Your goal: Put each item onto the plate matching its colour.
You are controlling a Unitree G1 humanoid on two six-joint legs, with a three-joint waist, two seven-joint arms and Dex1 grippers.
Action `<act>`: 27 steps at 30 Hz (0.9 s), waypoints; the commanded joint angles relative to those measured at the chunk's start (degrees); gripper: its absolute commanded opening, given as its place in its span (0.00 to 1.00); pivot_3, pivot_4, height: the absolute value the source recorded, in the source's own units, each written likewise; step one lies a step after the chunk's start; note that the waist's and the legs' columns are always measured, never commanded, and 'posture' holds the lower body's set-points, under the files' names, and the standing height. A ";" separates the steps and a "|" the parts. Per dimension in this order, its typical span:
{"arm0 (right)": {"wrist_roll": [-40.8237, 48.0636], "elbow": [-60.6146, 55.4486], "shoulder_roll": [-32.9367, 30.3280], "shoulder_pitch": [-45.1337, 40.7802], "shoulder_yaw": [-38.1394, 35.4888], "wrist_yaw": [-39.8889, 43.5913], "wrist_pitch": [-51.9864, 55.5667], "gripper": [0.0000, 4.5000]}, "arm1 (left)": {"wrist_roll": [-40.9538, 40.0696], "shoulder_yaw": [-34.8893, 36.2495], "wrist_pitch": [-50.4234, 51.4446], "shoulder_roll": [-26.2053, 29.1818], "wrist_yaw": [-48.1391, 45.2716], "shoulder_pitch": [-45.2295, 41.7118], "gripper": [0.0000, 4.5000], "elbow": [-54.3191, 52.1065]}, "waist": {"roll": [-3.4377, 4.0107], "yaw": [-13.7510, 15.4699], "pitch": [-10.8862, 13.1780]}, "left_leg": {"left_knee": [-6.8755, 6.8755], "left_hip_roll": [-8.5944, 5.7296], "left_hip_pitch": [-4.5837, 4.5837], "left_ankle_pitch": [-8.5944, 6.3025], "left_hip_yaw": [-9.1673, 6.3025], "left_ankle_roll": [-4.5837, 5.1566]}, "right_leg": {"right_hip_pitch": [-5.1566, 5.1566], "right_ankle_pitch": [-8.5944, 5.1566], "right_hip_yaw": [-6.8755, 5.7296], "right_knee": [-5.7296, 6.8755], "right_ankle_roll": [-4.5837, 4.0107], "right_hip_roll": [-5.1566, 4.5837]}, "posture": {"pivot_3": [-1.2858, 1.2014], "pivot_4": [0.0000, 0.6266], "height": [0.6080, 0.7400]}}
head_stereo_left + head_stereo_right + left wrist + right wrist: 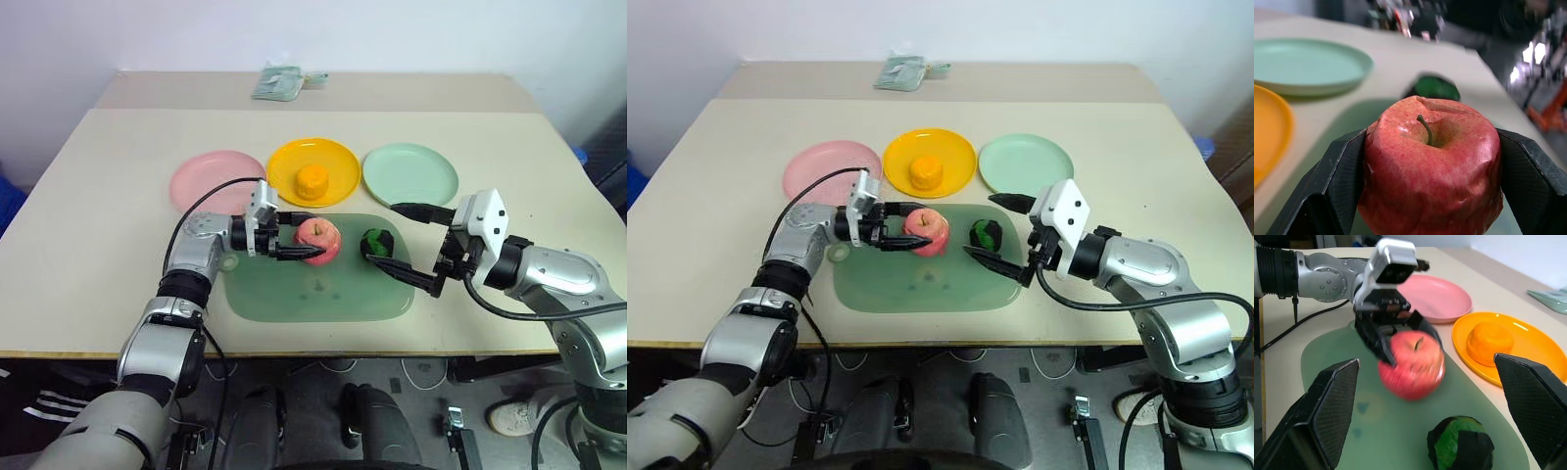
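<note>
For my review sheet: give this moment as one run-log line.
left tool: shut on apple, over mat | right tool: open, near green lump | orange fruit: on yellow plate | pink plate, mint plate: bare

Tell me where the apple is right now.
The apple sits over the green mat, between the left gripper's fingers, just left of the dark green lump and in front of the yellow plate.

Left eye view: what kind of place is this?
Probably a robot lab or test room: a plain beige table against a bare white wall, cables on the floor, and toy food on coloured plates.
</note>
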 commanded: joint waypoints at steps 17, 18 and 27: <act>-1.92 4.71 4.53 -8.40 3.67 -0.22 -3.08 1.00 | -0.03 17.39 -9.53 10.01 43.99 3.14 0.82 0.66 | -0.01 -0.08 -0.01 | -0.04 0.01 -0.01 0.01 0.05 -0.01 | 0.02 0.02 -0.01 -0.02 0.02 -0.03 | 0.52 0.24 1.00; -1.85 4.63 4.29 -8.24 3.79 0.24 -2.98 1.00 | 0.69 16.98 -10.33 9.48 45.95 3.41 0.82 0.46 | -0.01 0.06 -0.01 | -0.04 0.01 0.00 0.01 0.07 -0.01 | 0.02 0.03 -0.01 -0.01 0.02 -0.03 | 0.52 0.24 1.00; -1.73 4.36 4.09 -8.12 3.40 0.46 -2.36 1.00 | 1.34 16.23 -13.92 7.80 48.86 2.31 0.99 2.11 | -0.01 0.33 -0.01 | -0.04 0.01 0.02 0.01 0.09 -0.02 | 0.02 0.03 -0.01 0.00 0.02 -0.02 | 0.52 0.24 1.00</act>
